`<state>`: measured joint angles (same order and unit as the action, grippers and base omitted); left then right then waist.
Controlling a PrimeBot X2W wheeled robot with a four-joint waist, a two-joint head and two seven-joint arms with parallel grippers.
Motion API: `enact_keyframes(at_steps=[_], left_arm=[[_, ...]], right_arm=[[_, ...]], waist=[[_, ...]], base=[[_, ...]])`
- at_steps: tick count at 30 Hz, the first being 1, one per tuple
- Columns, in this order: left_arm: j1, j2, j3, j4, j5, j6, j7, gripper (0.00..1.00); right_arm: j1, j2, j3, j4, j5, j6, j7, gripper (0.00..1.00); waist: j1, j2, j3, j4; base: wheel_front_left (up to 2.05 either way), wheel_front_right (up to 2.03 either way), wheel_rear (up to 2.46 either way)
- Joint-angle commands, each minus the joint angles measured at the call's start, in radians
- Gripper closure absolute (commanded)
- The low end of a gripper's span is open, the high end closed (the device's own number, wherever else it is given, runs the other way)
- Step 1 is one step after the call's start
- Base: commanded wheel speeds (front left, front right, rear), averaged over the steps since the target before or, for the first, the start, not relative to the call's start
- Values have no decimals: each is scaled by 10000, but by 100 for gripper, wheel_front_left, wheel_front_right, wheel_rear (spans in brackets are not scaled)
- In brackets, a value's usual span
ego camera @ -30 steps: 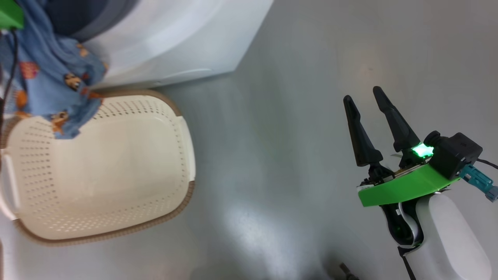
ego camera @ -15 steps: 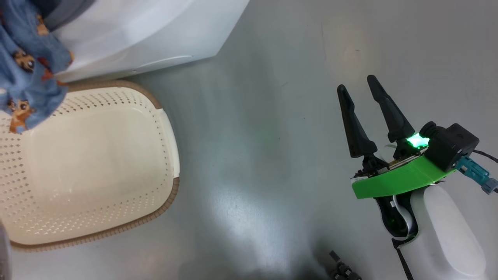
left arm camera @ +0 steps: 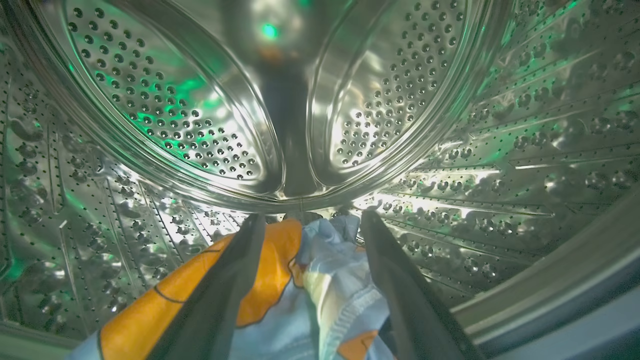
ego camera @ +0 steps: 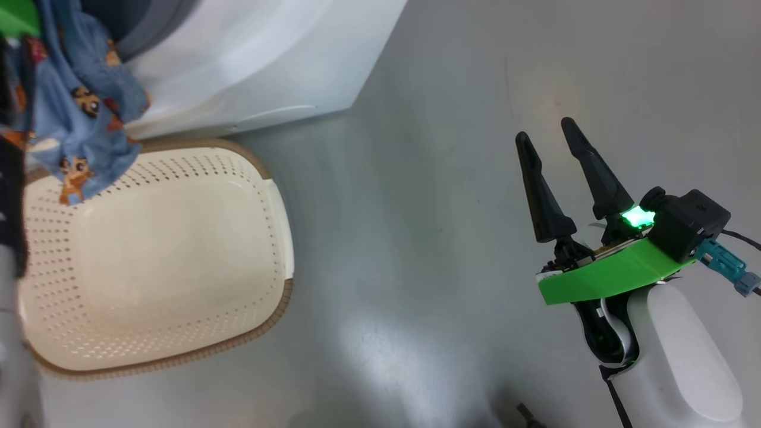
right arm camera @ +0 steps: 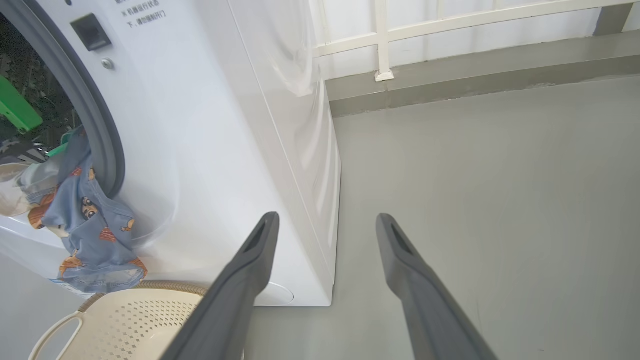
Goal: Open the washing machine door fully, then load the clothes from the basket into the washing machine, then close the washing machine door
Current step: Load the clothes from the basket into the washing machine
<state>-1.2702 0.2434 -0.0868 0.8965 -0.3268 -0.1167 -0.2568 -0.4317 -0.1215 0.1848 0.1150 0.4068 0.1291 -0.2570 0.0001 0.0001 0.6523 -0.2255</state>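
Note:
My left gripper (left arm camera: 312, 220) is inside the steel drum (left arm camera: 175, 100) of the washing machine (ego camera: 255, 65). Its fingers stand open, with the light blue and orange clothes (left arm camera: 330, 280) lying loose between them. In the head view the blue clothes (ego camera: 77, 131) hang out of the machine's opening, over the far left corner of the cream basket (ego camera: 279, 309). The right wrist view shows the same clothes (right arm camera: 92, 225) draped over the grey seal, above the basket (right arm camera: 125, 320). My right gripper (ego camera: 545, 129) hovers open over the floor to the right, holding nothing. The washing machine door is out of view.
Bare grey floor (ego camera: 416, 208) spreads between the basket and my right arm. The machine's white side panel (right arm camera: 300, 150) stands just left of my right gripper (right arm camera: 326, 217). A low wall with a white railing (right arm camera: 450, 30) runs along the back.
The head camera swung one way and back, so the whole picture shifted. The blue garment still hangs over the basket's corner. My right gripper stays open in the same place.

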Motion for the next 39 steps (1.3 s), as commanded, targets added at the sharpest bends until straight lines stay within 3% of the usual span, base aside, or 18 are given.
enact_keyframes(at_steps=[1,12,22,39], left_arm=[[397,331,171,-348,147,-32,-49,0],[2212,165,234,-1393,381,-118,-49,0],[4383,227,194,-2558,-88,-137,-49,0],[8090,55,782,-5473,-463,-103,-49,0]], right_arm=[[100,-29,177,-159,11,16,-48,0],[293,-65,143,-14,100,16,-48,0],[692,-247,77,136,247,16,-48,0],[960,-460,-109,-52,322,16,-48,0]], waist=[[-1,-1,-252,175],[-1,-1,-1327,567],[-1,-1,-2545,886],[-1,-1,-2919,1118]], base=[[0,0,0],[0,0,0],[0,0,0],[0,0,0]])
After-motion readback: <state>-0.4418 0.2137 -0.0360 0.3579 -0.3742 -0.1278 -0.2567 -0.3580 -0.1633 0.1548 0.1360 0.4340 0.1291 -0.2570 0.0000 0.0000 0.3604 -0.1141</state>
